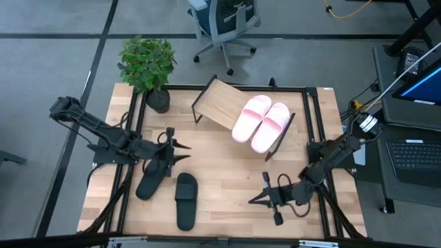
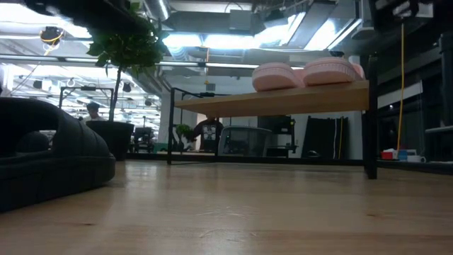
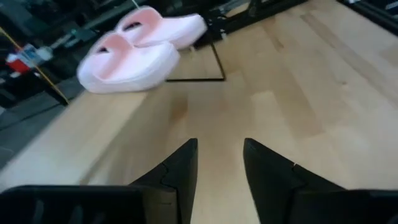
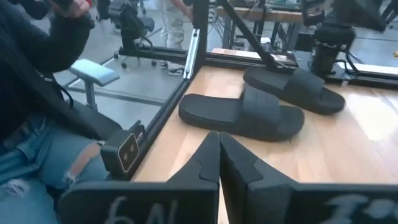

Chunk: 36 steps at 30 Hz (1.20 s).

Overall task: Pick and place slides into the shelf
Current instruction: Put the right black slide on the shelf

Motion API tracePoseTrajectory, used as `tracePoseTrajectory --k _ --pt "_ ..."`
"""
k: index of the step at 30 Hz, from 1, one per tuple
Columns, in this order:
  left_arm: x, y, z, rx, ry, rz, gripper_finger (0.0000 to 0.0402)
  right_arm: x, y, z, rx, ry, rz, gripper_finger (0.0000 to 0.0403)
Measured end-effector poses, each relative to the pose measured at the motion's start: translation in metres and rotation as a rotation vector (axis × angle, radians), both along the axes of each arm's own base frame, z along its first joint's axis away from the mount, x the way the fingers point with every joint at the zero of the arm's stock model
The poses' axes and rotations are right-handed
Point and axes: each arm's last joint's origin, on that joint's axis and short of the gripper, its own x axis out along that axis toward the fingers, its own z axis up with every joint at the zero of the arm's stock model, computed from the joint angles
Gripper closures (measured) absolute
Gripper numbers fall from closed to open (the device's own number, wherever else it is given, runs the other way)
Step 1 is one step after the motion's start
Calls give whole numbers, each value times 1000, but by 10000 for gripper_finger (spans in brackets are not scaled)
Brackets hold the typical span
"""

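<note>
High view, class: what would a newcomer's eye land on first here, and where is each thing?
The two pale pink slides stand out first, side by side on the slanted wooden shelf at the table's far side. Next come the two black slides, lying on the tabletop nearer the front, by the open left gripper. A potted plant fills the far left corner.

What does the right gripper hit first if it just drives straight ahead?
Probably the nearer black slide: it lies across the line of the shut right gripper, with bare table between them. The second black slide sits just beyond. Depth is hard to judge.
</note>
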Motion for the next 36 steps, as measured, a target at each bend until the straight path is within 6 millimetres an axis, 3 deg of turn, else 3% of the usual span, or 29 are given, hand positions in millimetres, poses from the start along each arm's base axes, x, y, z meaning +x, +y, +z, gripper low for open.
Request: tracePoseTrajectory --k 5,16,23,36 --pt "-9 -17 -8 -82 9 -50 280 14 14 2 -15 7 1 399" --pt "-27 -51 -5 -135 -12 -234 280 32 28 -10 16 43 -21 399" --pt "-33 -57 -7 -163 4 -259 280 41 37 -12 19 42 -20 399" --pt "-38 -67 -8 -335 130 -568 280 50 46 -11 29 32 -10 399"
